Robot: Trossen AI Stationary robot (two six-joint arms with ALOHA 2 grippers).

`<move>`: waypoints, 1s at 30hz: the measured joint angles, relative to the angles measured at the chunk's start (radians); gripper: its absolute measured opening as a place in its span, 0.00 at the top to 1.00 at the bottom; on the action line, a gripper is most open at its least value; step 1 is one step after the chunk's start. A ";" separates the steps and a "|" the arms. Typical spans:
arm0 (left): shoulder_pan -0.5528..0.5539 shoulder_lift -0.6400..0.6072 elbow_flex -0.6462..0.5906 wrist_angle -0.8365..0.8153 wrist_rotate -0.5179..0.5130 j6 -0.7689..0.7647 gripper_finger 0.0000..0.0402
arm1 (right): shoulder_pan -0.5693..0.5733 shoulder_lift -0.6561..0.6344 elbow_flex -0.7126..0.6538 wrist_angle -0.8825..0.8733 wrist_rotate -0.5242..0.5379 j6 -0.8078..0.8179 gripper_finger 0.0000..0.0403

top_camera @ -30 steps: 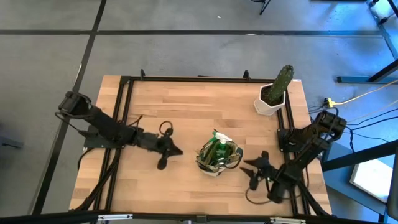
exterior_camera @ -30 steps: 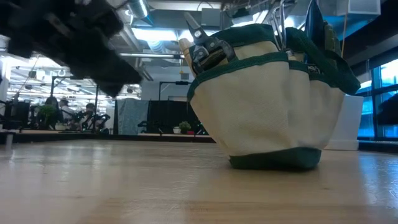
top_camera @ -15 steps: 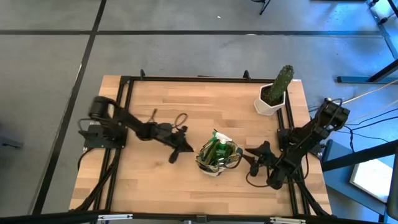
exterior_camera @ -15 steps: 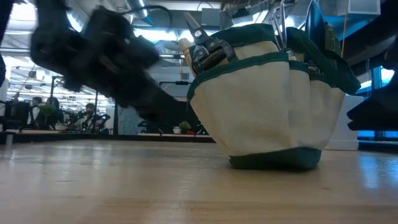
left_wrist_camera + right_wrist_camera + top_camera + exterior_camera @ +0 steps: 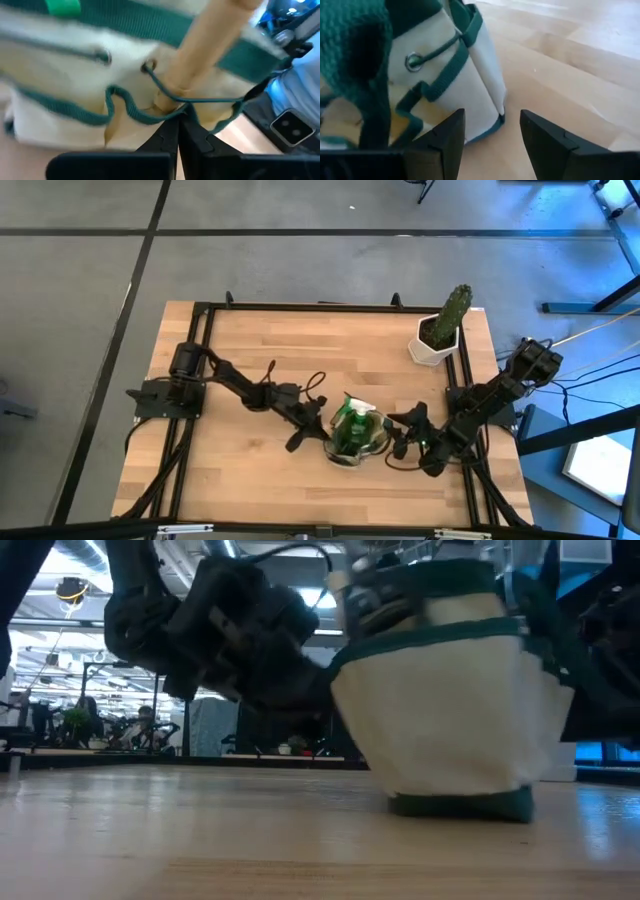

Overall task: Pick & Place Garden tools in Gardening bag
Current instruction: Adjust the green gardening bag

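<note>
Now both grippers have reached the gardening bag [image 5: 357, 437]: left jaws shut, right jaws wide.

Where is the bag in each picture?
High view: the bag sits low in the middle, between the left gripper and right gripper.
Low view: the bag fills the right half.
Left wrist view: the bag fills most of the picture, just past the shut fingers.
Right wrist view: the bag is on the picture's left, beyond the open fingers.
Shared landmark: the bag's green trim.
</note>
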 joint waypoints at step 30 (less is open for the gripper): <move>-0.054 0.005 0.113 -0.186 -0.045 0.047 0.99 | -0.267 0.001 -0.018 0.350 -0.263 -0.519 0.52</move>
